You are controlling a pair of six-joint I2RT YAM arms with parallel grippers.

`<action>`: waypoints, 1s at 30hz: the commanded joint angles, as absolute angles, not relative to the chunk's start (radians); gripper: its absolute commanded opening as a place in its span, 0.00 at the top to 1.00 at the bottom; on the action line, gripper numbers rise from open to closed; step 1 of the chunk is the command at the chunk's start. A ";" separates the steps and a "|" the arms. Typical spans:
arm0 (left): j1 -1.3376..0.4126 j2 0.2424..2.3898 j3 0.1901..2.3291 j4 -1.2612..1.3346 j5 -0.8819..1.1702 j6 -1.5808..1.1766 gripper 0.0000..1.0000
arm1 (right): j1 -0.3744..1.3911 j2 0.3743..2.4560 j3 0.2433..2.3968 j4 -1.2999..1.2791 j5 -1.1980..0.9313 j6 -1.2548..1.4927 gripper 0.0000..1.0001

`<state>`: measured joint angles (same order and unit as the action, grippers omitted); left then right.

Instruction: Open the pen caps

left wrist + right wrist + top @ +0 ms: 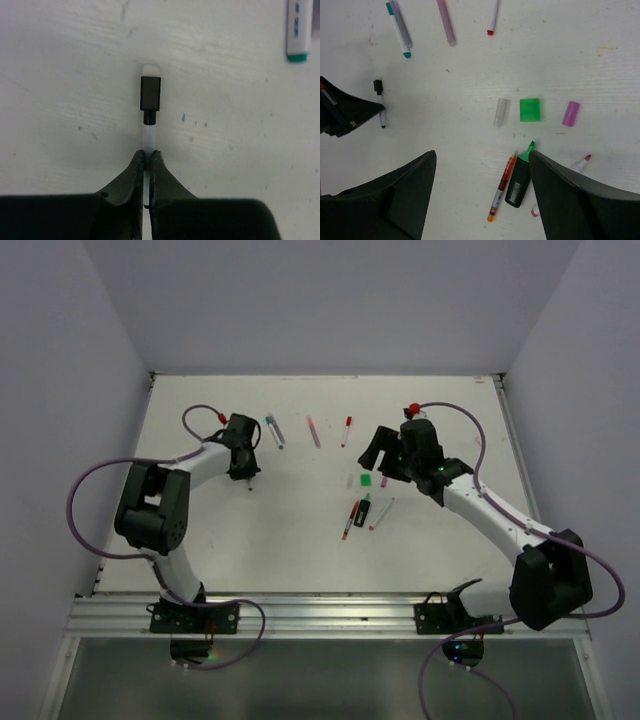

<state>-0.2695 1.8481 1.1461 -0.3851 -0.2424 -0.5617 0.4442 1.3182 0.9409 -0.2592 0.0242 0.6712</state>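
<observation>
My left gripper is shut on the whitish barrel of a thin pen, whose black cap sticks out ahead of the fingertips, just over the table. From above, this gripper is at the table's left. My right gripper hangs open with nothing between its fingers, above the uncapped red pen and the uncapped green-and-black highlighter. Loose caps lie beyond it: clear, green and magenta. The held pen's black cap shows at the left of the right wrist view.
A teal-capped pen, a pink pen and a red-tipped pen lie in a row at the back. A whitish pen with a pink tip lies by the right finger. The teal-capped pen also lies right of the left gripper.
</observation>
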 commanded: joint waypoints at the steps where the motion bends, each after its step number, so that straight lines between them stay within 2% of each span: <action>1: -0.265 1.682 1.054 -0.304 -0.045 -0.457 1.00 | 0.451 1.365 0.985 -0.164 -0.054 0.707 0.22; 6: -0.287 1.497 0.885 -0.144 0.201 -0.391 1.00 | 0.489 1.451 1.061 -0.132 -0.080 0.722 0.22; 12: -0.426 1.323 0.835 -0.086 0.238 -0.321 1.00 | 0.534 1.581 1.181 -0.071 -0.135 0.776 0.24; 21: -0.509 1.279 0.801 -0.035 0.308 -0.348 1.00 | 0.609 1.724 1.298 -0.011 -0.172 0.834 0.28; 30: -0.528 1.284 0.799 -0.017 0.302 -0.367 1.00 | 0.638 1.753 1.290 0.021 -0.195 0.847 0.28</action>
<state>-0.5232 1.2976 0.8028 -0.0681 0.2871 -0.3580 0.6289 1.7485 1.2659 -0.0399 -0.1715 0.8291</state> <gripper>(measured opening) 0.037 0.719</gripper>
